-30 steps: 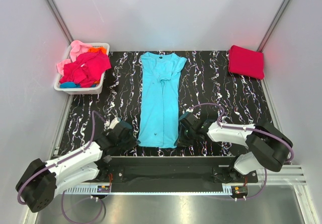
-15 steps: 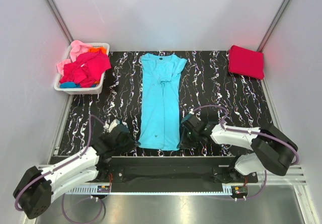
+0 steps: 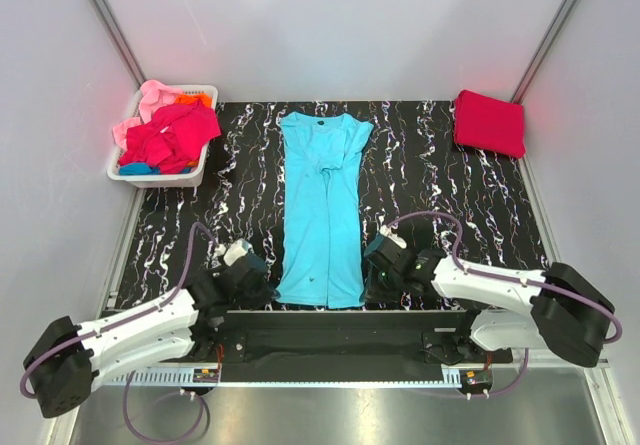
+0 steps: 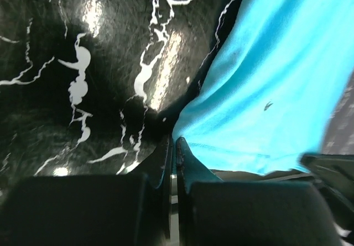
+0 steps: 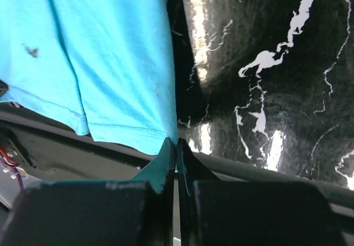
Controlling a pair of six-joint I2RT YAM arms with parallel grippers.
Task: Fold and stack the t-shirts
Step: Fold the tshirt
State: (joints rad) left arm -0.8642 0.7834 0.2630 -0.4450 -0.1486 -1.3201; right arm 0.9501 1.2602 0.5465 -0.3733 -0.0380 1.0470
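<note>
though half hidden, turquoise t-shirt (image 3: 320, 215) corners

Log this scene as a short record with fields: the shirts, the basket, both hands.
spread shirt: turquoise t-shirt, flat and folded narrow, collar at the far end
left hand: shut on the near left hem corner of that shirt
right hand: shut on its near right hem corner
basket: far left, holds loose shirts, pink and magenta-red on top
finished pile: folded red t-shirt, far right corner of the table
</note>
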